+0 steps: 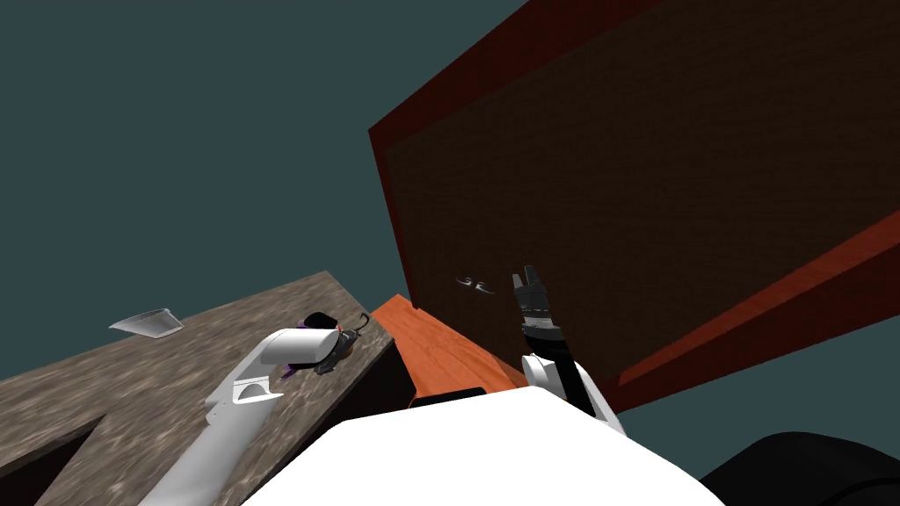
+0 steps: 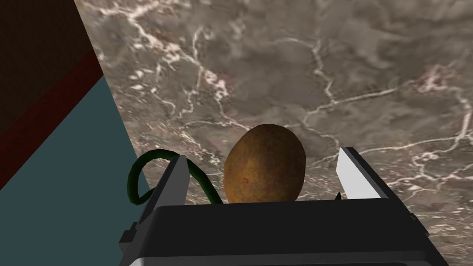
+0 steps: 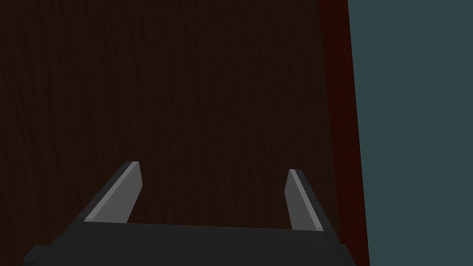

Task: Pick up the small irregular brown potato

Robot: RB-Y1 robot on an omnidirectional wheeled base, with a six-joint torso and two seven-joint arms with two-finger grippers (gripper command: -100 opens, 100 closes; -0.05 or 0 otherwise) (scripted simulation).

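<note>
My left gripper (image 2: pixel 263 156), fingers (image 2: pixel 178 181) spread, straddles the small rounded brown potato (image 2: pixel 264 166) on the grey veined stone counter (image 2: pixel 351 69), ready to clamp

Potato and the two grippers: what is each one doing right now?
Potato: lying on the marbled counter, not squeezed.
Left gripper: open, a finger on each side of the potato.
Right gripper: open, empty, facing a dark brown panel.
</note>
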